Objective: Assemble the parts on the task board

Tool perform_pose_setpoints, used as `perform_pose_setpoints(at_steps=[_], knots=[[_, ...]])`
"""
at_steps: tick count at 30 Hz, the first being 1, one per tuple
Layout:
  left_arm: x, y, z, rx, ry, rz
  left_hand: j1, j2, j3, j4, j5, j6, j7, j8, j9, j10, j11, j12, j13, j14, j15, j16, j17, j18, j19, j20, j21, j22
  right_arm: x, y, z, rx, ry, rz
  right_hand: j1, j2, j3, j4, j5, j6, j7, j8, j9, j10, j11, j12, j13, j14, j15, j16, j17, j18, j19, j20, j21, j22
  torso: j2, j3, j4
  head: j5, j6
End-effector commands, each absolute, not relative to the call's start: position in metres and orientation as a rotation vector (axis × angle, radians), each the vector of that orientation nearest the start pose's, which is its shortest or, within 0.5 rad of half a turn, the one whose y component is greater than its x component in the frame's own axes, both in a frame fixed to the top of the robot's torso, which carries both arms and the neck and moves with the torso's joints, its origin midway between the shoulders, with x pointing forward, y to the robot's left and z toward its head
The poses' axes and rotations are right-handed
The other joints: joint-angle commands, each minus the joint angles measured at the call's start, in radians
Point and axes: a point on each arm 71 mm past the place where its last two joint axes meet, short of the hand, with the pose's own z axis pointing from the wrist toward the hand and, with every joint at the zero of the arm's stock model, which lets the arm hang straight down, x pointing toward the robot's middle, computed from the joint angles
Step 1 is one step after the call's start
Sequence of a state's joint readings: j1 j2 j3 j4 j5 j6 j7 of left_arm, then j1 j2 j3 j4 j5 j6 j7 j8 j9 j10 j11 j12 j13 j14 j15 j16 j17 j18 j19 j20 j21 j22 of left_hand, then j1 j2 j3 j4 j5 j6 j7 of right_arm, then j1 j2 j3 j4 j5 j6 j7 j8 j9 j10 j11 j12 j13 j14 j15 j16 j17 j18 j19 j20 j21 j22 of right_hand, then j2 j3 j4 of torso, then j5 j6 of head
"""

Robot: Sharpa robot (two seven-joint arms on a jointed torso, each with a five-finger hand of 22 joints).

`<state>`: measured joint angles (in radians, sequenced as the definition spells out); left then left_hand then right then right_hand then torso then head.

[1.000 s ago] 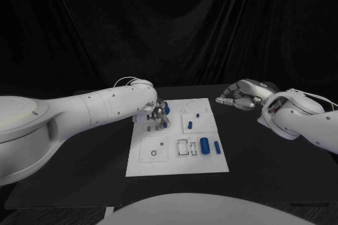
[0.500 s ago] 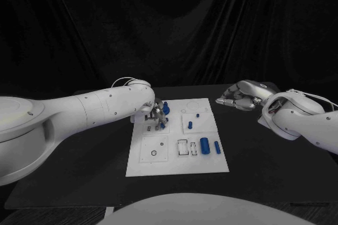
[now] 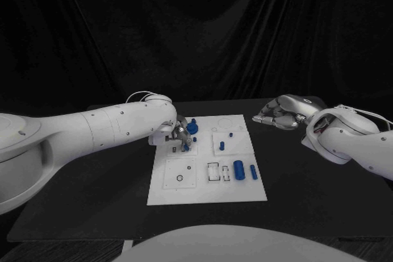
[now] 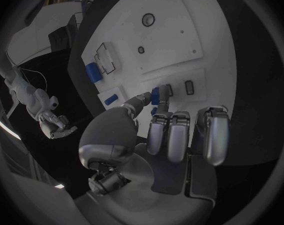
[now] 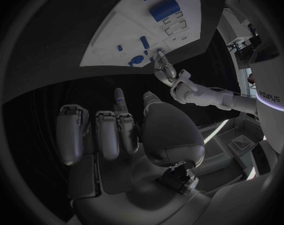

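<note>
The white task board [image 3: 209, 188] lies in the middle of the black table. My left hand [image 3: 174, 135] hangs over its far left part, and thumb and a finger pinch a small blue part [image 4: 155, 96] just above two small slots [image 4: 189, 87]. A rounded blue part [image 3: 192, 126] stands on the board right beside that hand. Further parts on the board are a thick blue cylinder [image 3: 238, 169], a thin blue pin [image 3: 253, 171] and a small blue piece [image 3: 222, 144]. My right hand [image 3: 278, 114] hovers off the board's far right corner, fingers curled in, holding nothing.
Black table [image 3: 311, 182] surrounds the board, with a dark curtain behind it. The right wrist view shows the board [image 5: 117, 35] and my left hand [image 5: 170, 77] reaching onto it. Outlined recesses [image 3: 218, 172] and a ring mark [image 3: 179, 177] sit on the board's near half.
My left hand has shifted slightly to the left over the board, still pinching the small blue part. The right hand has stayed where it was.
</note>
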<state>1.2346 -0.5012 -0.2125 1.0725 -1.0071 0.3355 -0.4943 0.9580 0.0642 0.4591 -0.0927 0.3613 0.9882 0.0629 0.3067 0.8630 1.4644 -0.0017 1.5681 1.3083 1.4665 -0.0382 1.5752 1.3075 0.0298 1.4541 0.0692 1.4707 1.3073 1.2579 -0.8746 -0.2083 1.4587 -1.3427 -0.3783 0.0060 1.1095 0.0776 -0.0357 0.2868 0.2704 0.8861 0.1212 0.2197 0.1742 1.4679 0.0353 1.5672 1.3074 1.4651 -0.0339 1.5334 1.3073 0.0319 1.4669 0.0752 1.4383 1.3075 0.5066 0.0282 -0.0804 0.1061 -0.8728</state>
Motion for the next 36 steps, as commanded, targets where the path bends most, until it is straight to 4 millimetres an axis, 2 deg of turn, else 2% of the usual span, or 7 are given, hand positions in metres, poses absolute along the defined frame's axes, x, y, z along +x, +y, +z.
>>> perform_pose_setpoints(at_steps=[1, 12, 17, 30, 36], knots=[[0.518, 0.182, -0.288, -0.111, 2.555, -0.178, -0.014, 0.000, 0.027, -0.016, 0.007, 0.019, -0.011, 0.004, 0.004, 0.106, -0.008, 0.003, 0.262, 0.104, -0.010, -0.004, 0.263, 0.002, 0.011, -0.001, 0.007, 0.211, 0.483, -0.238, -0.218, -0.119, 1.739, 0.621, 0.009, 0.003, -0.001, -0.002, 0.005, 0.005, 0.001, 0.005, 0.001, 0.103, 0.008, 0.004, 0.263, 0.089, 0.007, -0.004, 0.188, 0.006, 0.034, 0.006, -0.006, 0.212, -0.001, 0.0003, 0.0003, 0.001, 0.000], [0.514, 0.193, -0.286, -0.155, 2.524, -0.160, -0.050, -0.009, 0.063, -0.018, 0.033, 0.055, -0.024, 0.001, 0.014, 0.106, -0.023, 0.003, 0.262, 0.104, -0.026, -0.004, 0.263, -0.003, 0.036, -0.018, 0.022, 0.220, 0.483, -0.237, -0.219, -0.119, 1.751, 0.616, 0.011, 0.004, -0.001, -0.002, 0.005, 0.005, 0.001, 0.005, 0.001, 0.103, 0.008, 0.004, 0.263, 0.088, 0.007, -0.005, 0.185, 0.008, 0.032, 0.006, -0.011, 0.211, -0.003, 0.0026, -0.0005, 0.007, 0.000], [0.514, 0.197, -0.285, -0.175, 2.507, -0.156, -0.060, -0.010, 0.067, -0.013, 0.036, 0.059, -0.025, -0.003, 0.014, 0.106, -0.025, 0.003, 0.262, 0.104, -0.029, -0.004, 0.263, -0.003, 0.036, -0.020, 0.020, 0.220, 0.483, -0.236, -0.220, -0.119, 1.755, 0.616, 0.013, 0.005, -0.001, -0.002, 0.007, 0.005, 0.001, 0.005, 0.002, 0.103, 0.008, 0.004, 0.263, 0.088, 0.007, -0.006, 0.184, 0.008, 0.031, 0.006, -0.013, 0.210, -0.002, 0.0009, -0.0002, 0.009, 0.000], [0.512, 0.203, -0.284, -0.241, 2.477, -0.180, -0.077, -0.010, 0.069, 0.000, 0.017, 0.052, -0.022, -0.022, 0.008, 0.106, -0.024, 0.003, 0.262, 0.104, -0.030, -0.004, 0.263, 0.000, 0.030, -0.023, 0.011, 0.215, 0.483, -0.235, -0.222, -0.120, 1.762, 0.616, 0.023, 0.004, 0.000, -0.004, 0.015, 0.002, 0.001, 0.005, 0.002, 0.103, 0.008, 0.004, 0.263, 0.088, 0.007, -0.007, 0.183, 0.008, 0.030, 0.006, -0.016, 0.209, 0.001, -0.0004, -0.0013, 0.019, 0.000], [0.512, 0.201, -0.287, -0.304, 2.486, -0.218, -0.077, -0.008, 0.071, 0.001, 0.013, 0.046, -0.020, -0.032, 0.004, 0.106, -0.022, 0.003, 0.262, 0.104, -0.029, -0.004, 0.263, 0.002, 0.023, -0.023, 0.002, 0.211, 0.483, -0.235, -0.223, -0.120, 1.764, 0.616, 0.025, 0.004, 0.000, -0.005, 0.017, 0.001, 0.001, 0.005, 0.002, 0.103, 0.008, 0.004, 0.263, 0.087, 0.007, -0.008, 0.180, 0.009, 0.029, 0.006, -0.018, 0.208, 0.001, -0.0001, -0.0002, 0.018, 0.000]])
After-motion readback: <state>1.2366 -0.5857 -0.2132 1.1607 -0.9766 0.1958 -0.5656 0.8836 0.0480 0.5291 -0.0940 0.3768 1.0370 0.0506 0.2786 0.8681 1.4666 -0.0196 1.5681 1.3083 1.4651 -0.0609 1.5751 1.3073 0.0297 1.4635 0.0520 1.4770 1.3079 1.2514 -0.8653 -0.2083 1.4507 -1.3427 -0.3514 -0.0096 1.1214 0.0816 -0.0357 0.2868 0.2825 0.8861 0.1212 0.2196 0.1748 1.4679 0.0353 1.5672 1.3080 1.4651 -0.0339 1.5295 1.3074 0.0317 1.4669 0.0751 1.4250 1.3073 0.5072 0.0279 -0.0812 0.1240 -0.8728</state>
